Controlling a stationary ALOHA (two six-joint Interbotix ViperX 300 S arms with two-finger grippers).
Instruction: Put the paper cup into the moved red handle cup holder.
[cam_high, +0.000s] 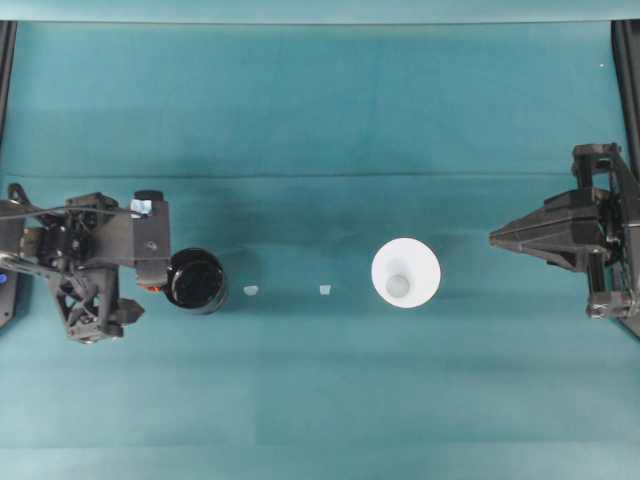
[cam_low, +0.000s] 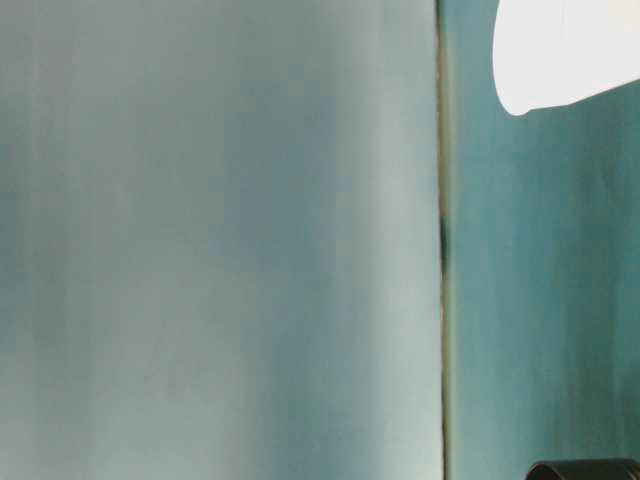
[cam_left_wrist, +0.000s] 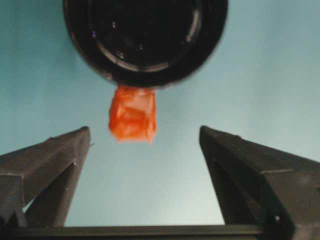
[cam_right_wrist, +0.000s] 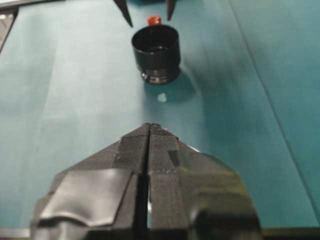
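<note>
**Cup's alone in the middle, holder's still by my left hand: what could bite me**

My left gripper (cam_left_wrist: 142, 137) has its fingers spread wide, with the red handle cup holder (cam_high: 195, 280) just past the tips. The orange tab points back at me between the fingers, not touching either one. My right gripper (cam_right_wrist: 149, 127) is pressed flat together, holding nothing, parked well away from the paper cup (cam_high: 406, 272). The cup stands mouth-up near the middle of the table, well apart from the holder.

What worries me:
- That cup is thin paper. Squeeze too hard and the rim folds, and then I doubt it seats properly.
- The cup's rim looks wider than the holder's mouth, so if I come down tilted it'll probably catch on the edge and tip.
- The holder looks light and glossy. A clumsy retreat with my left fingers could snag the tab and drag it.

Two small pale scraps (cam_high: 251, 291) lie on the table between holder and cup, harmless I think.

The surface is a teal cloth (cam_high: 320, 120) with faint fold lines, with a plain pale wall (cam_low: 220, 240) behind it.
</note>
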